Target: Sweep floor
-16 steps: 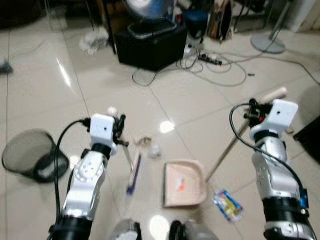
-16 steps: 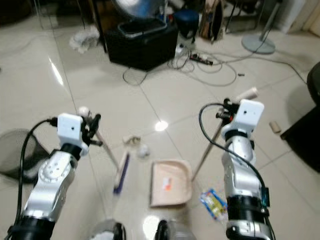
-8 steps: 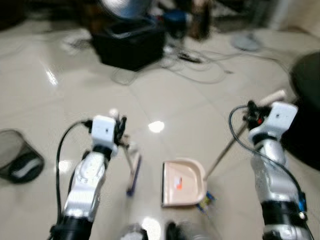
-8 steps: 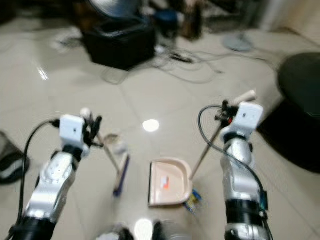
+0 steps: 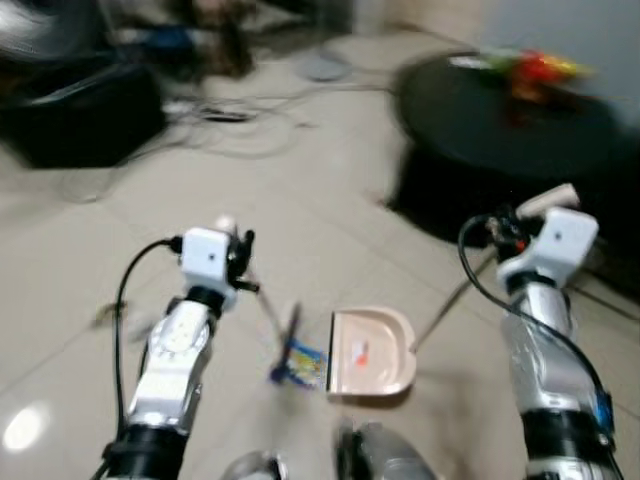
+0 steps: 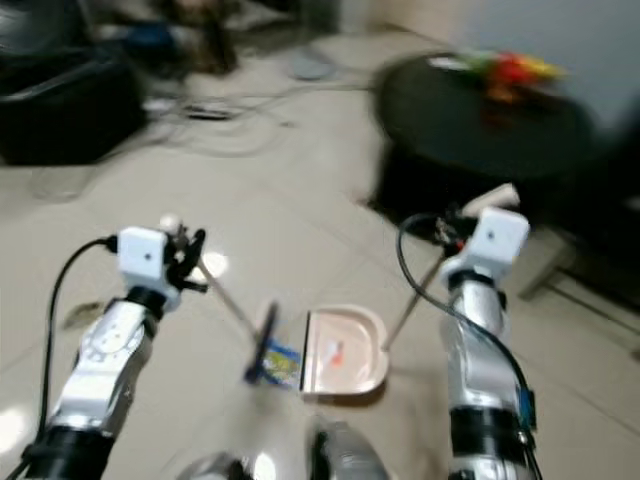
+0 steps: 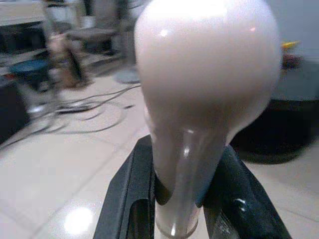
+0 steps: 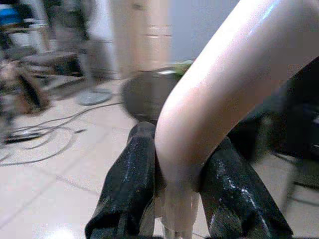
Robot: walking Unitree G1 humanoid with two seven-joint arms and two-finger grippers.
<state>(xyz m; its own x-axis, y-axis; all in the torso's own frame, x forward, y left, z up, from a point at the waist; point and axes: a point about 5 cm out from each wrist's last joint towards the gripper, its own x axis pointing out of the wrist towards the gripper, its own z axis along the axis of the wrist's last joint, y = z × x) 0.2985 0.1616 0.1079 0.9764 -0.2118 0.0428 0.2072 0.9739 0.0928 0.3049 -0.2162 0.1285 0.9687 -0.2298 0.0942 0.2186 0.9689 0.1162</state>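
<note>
Wrapper now betw. broom & dustpan, seemingly touching.

Both arms raised forward, left gripper and right gripper clamped.

hand tight around pink dustpan handle

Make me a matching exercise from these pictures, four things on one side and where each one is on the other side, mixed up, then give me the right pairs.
Things:
1. broom
2. dustpan
3. snack wrapper
4. round black table

Places:
A. ahead on the robot's right, colourful things on top
B. handle in the right gripper, pan on the floor
C. on the floor between brush head and pan
D. handle in the left gripper, brush end on the floor

Pairs: 1-D, 2-B, 3-C, 4-A
</note>
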